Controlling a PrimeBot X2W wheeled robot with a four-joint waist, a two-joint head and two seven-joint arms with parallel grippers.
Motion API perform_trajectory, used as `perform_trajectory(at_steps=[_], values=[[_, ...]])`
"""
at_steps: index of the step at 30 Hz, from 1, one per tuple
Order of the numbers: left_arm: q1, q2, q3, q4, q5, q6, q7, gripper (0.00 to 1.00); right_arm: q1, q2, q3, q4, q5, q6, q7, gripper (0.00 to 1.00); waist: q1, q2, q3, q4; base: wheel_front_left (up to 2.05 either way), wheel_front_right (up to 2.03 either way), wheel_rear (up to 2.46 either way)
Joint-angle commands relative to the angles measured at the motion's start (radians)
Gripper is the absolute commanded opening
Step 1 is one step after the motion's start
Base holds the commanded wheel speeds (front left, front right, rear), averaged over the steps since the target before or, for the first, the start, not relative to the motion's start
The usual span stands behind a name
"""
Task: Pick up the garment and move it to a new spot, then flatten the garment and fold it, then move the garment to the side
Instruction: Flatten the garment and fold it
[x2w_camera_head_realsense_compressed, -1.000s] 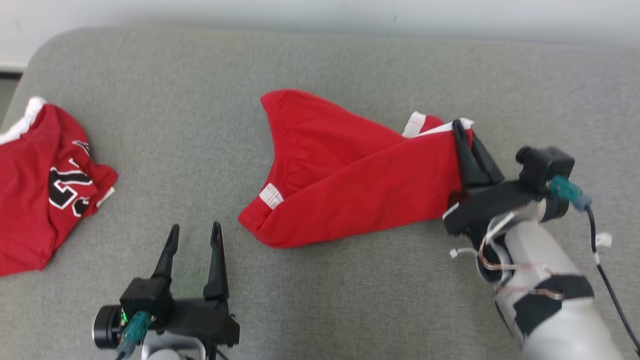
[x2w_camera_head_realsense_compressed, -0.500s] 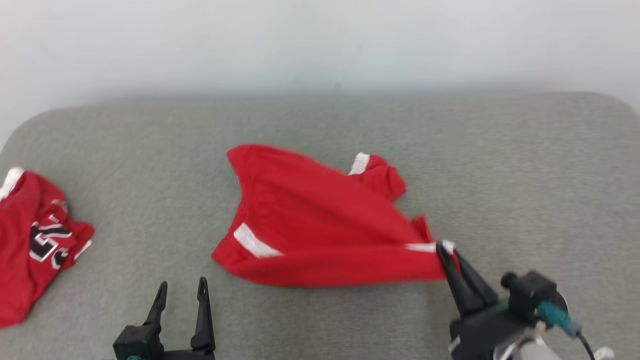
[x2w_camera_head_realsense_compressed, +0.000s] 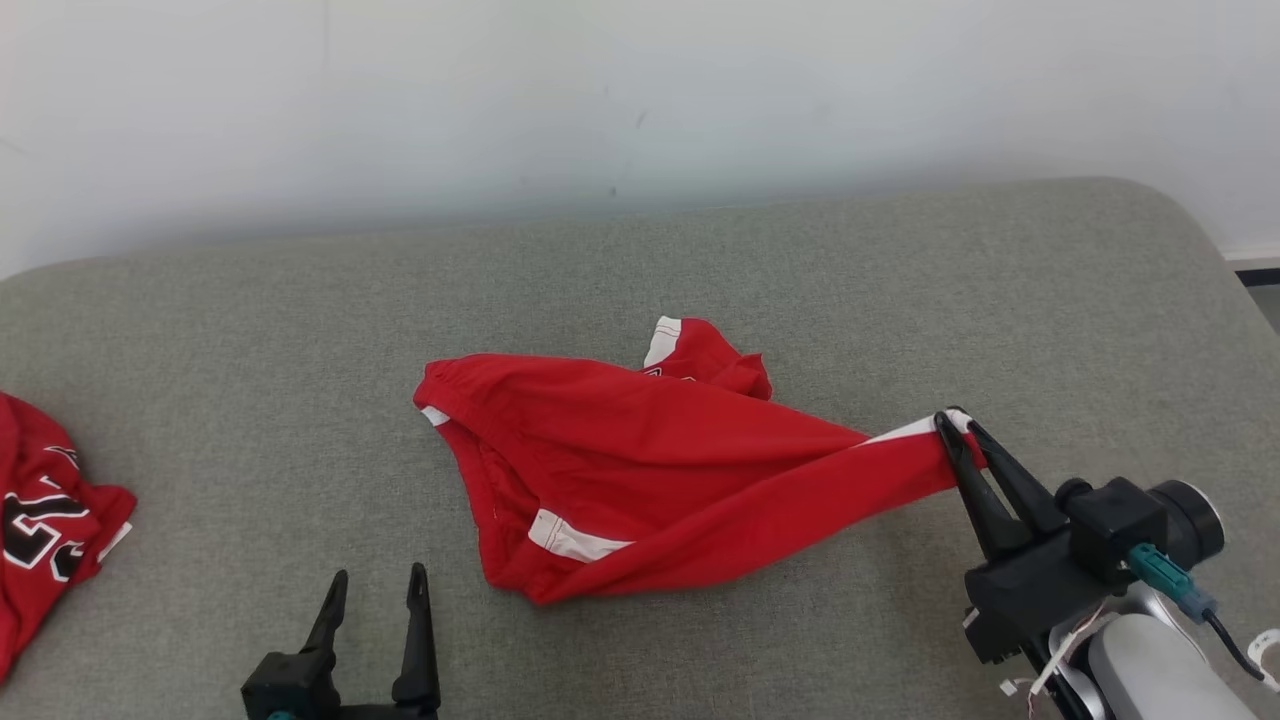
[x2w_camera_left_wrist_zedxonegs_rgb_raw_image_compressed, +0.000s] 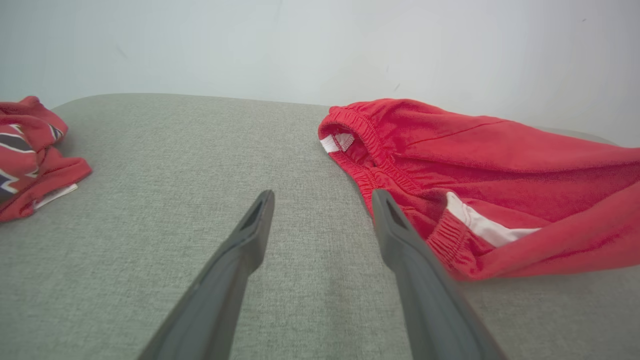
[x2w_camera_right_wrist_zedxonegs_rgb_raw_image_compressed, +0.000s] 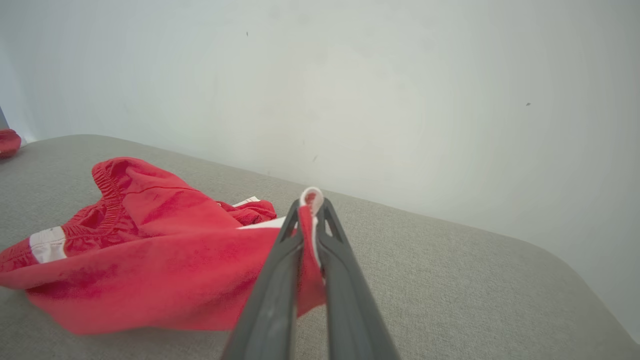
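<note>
Two claws: the right claw is clamped on a white-trimmed hem of the red shorts. The shorts lie mid-way across the grey upholstered surface, one leg pulled taut. The left claw gapes empty near their waistband. A red jersey lies far left.

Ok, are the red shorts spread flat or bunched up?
Bunched up, not flat: the shorts lie doubled over, one leg stretched to the right pincer, shut on its hem.
</note>
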Motion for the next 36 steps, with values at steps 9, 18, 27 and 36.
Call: perform_trajectory(at_steps=[9, 18, 27, 36], values=[[0.006, -0.001, -0.023, 0.009, -0.006, 0.005, -0.004, 1.0, 0.174, 0.082, -0.188, -0.024, -0.014, -0.002, 0.0, 1.0, 0.0, 0.0, -0.009, -0.003, 0.0, 0.0, 0.0], [-0.058, 0.0, -0.069, 0.038, -0.006, -0.017, -0.004, 1.0, 0.201, 0.188, -0.267, -0.026, -0.052, -0.002, 0.0, 1.0, 0.0, 0.0, 0.026, -0.045, 0.0, 0.0, 0.0], [-0.24, 0.0, -0.177, 0.226, -0.054, -0.045, -0.004, 1.0, 0.14, 0.214, -0.235, -0.021, -0.056, -0.002, 0.0, 1.0, 0.0, 0.0, 0.092, -0.073, 0.0, 0.0, 0.0], [-0.362, -0.001, -0.284, 0.474, -0.157, -0.065, 0.004, 0.0, 0.131, 0.222, -0.235, 0.001, -0.043, -0.002, 0.0, 1.0, 0.0, 0.0, 0.088, -0.082, 0.0, 0.0, 0.0]])
